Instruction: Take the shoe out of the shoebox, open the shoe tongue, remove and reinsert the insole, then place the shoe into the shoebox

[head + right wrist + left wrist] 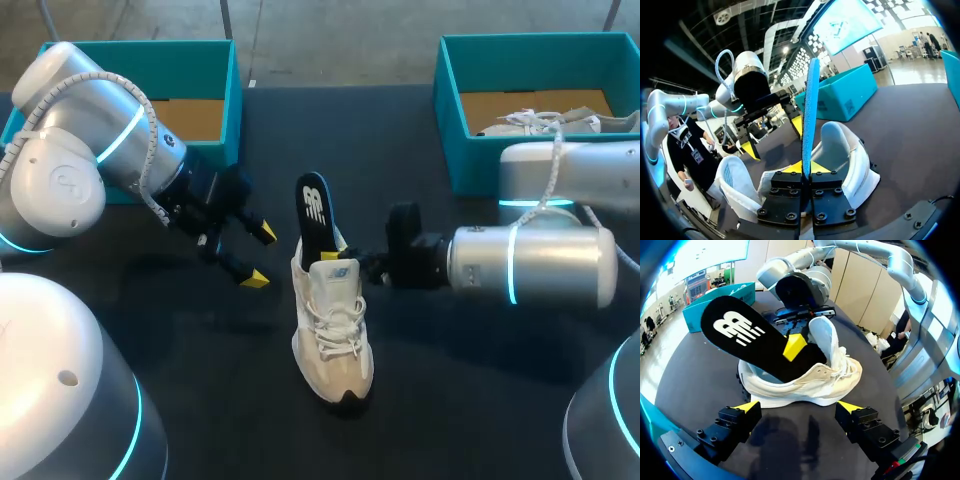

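Cream shoe (333, 330) upright, toe pointing nearward

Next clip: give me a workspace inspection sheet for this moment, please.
Surface: black table.
Job's things: white sneaker upright mid-table; black insole standing half out of it; left shoebox at the far edge; right shoebox holding a second sneaker.
Clutter: nothing seen.
Grippers: right gripper, jaws shut on the insole; left gripper beside the sneaker, jaws open.
Cables: white cable on the left arm, another on the right.
Surroundings: nothing seen reaching over the table.
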Robot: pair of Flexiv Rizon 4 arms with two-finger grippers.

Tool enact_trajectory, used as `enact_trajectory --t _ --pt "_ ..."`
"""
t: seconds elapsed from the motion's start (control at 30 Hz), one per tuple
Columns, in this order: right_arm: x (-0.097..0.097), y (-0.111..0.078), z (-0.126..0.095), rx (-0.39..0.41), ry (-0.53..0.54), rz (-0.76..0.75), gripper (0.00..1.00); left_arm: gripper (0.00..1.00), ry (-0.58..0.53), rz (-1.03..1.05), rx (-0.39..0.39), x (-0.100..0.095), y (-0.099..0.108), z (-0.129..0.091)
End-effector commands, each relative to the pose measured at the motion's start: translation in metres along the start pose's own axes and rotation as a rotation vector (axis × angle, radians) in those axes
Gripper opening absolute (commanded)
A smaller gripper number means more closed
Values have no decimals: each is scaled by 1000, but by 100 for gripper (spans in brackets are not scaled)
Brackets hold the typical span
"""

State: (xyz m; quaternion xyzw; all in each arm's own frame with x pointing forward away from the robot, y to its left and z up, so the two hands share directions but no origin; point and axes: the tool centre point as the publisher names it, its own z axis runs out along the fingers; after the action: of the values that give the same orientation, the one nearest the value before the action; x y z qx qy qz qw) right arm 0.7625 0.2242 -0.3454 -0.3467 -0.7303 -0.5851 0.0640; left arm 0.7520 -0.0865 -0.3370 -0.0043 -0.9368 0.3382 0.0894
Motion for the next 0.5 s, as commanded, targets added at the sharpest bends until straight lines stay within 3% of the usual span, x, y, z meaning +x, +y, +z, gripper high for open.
enact_trajectory --t 0.03,0.2,0.27,0.33,0.5 --pt "-4 -4 2 44 464 22 0 100 -1 0 -2 0 0 0" --pt "-3 1 3 79 453 -1 0 100 -1 0 -2 0 0 0" --pt "-4 8 4 76 451 -16 16 100 -1 0 -2 0 0 0" --pt "-4 14 5 72 446 -33 26 100 -1 0 -2 0 0 0" --pt "-8 29 12 81 453 -61 30 100 -1 0 -2 0 0 0"
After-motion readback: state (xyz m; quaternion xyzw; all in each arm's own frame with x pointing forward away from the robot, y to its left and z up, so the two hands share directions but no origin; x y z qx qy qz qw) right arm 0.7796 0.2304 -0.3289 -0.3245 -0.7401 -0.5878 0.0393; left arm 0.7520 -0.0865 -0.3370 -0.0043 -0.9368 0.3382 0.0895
